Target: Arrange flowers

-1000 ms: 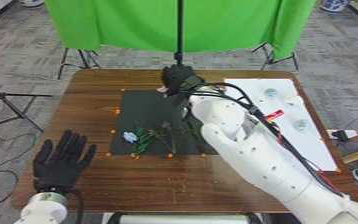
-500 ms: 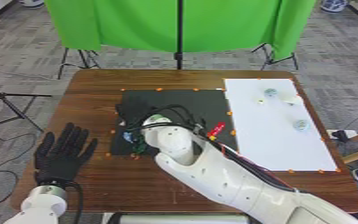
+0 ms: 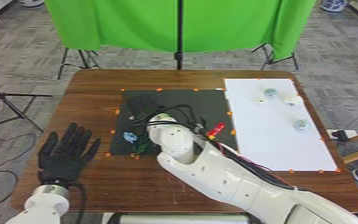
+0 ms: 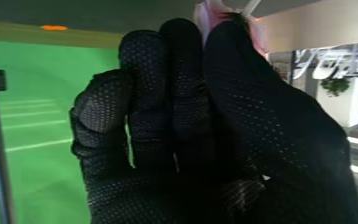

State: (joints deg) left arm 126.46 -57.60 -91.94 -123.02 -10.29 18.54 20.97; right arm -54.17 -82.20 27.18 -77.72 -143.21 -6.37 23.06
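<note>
pink flower (image 4: 214,11) pinched between thumb and fingertips of the right robot hand (image 3: 143,106).

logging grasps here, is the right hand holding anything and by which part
The right hand pinches a pink flower by its bloom; the exact spot is hidden.

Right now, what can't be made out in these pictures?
- Head view: the part of the black mat beneath the right arm, which hides it.
- Right wrist view: the rest of the pink item, cut off by the picture's edge.
- Right wrist view: whether the right robot hand grips it; the glove covers the contact.
</note>
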